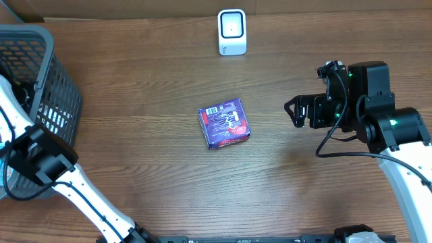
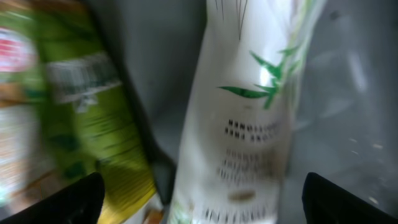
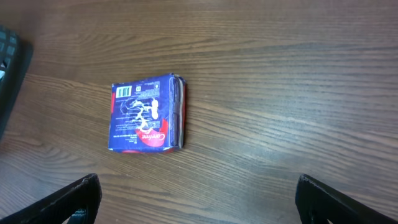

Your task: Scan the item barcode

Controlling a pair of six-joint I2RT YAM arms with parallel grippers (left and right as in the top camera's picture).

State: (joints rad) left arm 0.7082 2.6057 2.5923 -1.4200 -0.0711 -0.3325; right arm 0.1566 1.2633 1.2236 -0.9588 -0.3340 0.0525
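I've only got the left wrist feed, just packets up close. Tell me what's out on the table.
Observer: A blue box lies flat mid-table, outside the basket.
Operator: Give me its barcode side.
Observer: The barcode faces up, at one corner of the top face.
Operator: Now locate the scanner.
Observer: The white scanner stands at the table's far edge, beyond the blue box and apart from it.
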